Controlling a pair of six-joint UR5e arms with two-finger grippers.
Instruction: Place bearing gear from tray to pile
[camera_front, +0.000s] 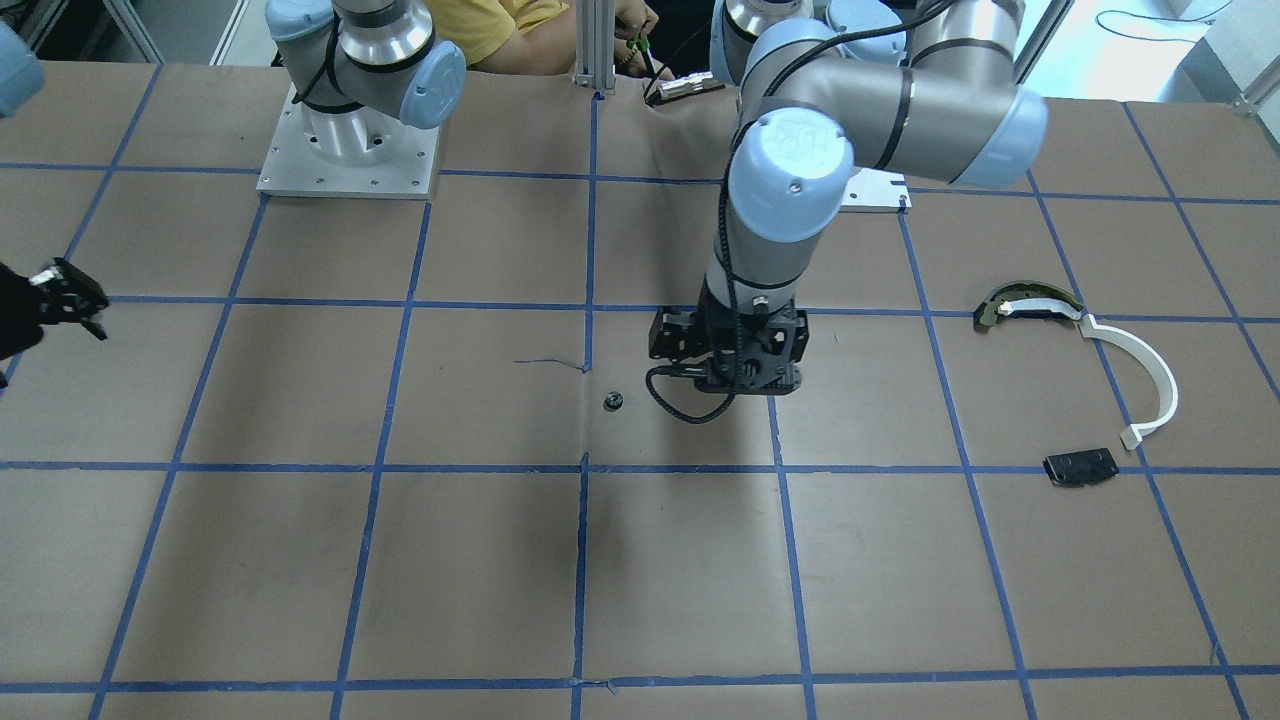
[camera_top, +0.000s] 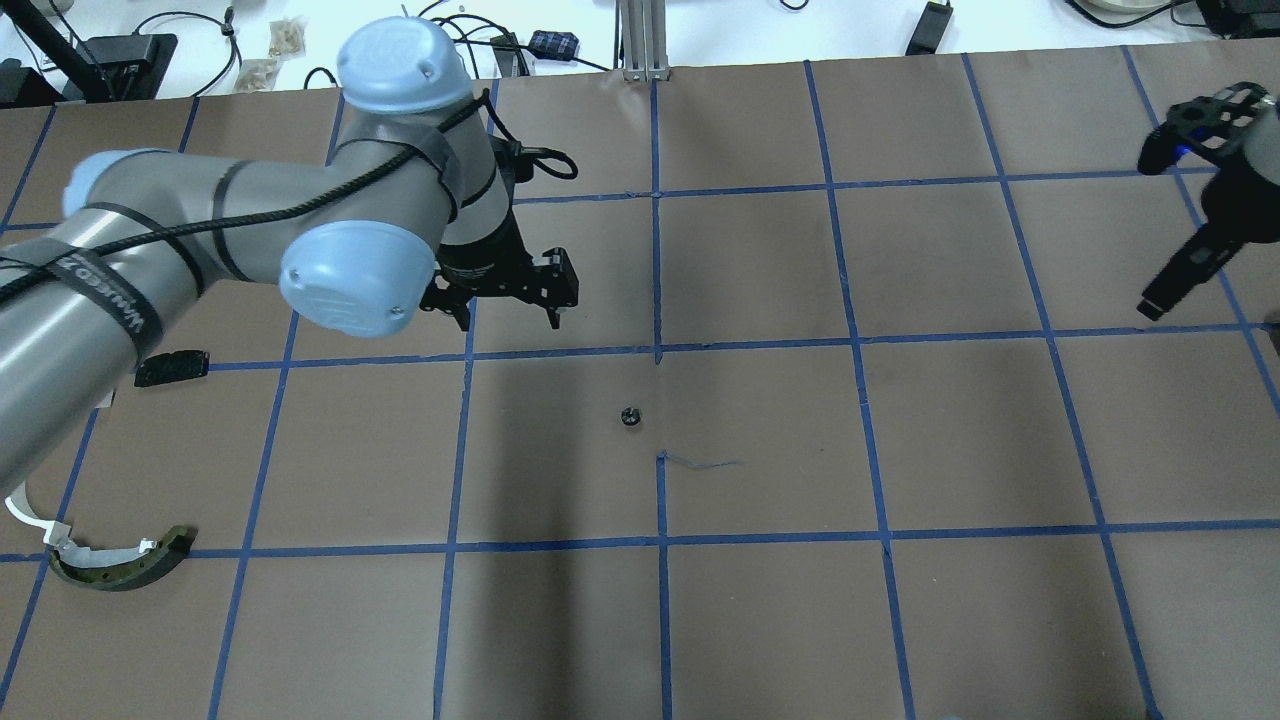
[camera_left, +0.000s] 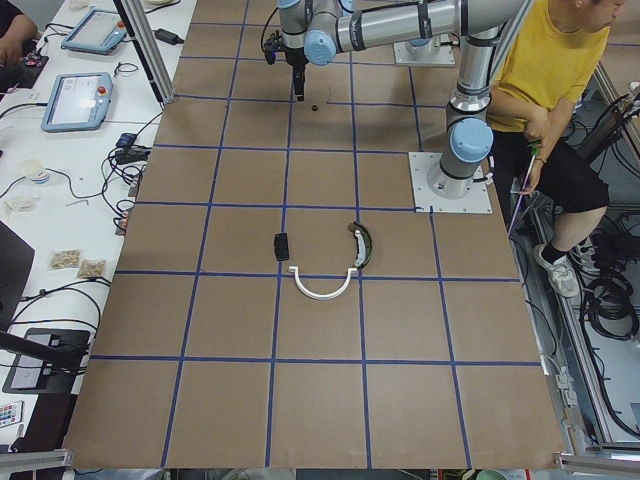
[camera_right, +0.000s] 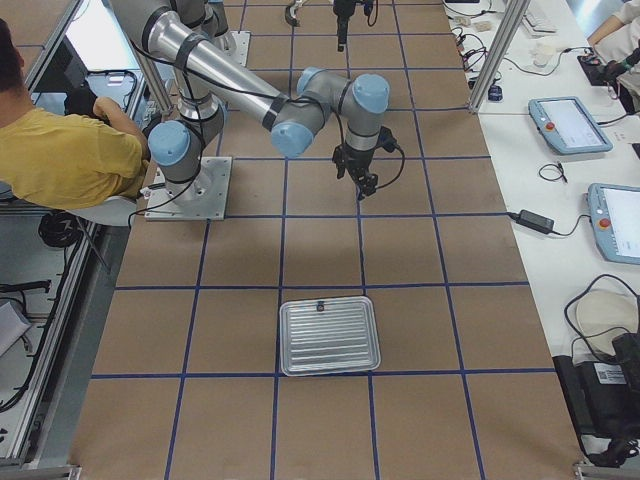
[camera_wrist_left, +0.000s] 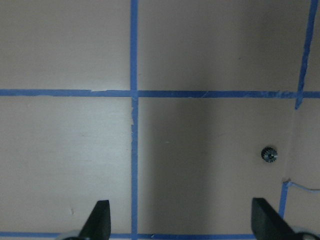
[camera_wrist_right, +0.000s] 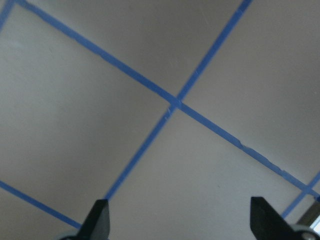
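Robotics lab; blue-taped grid table (camera_left: 320, 400); teach pendants (camera_left: 75, 100); cables (camera_left: 612, 295); seated operator (camera_left: 555, 60).

Flat table (camera_top: 760, 440) borders the bearing gear (camera_top: 630, 416) all round (pile (camera_front: 1080, 467) well apart).

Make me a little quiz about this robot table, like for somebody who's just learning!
1. True or false: the left claw is holding the bearing gear.
2. Where does the bearing gear lie? A in a cup, B on the table, C on the floor.
3. How many parts make up the pile?

Key: 1 false, the claw is open and empty. 2 B. 3 three.
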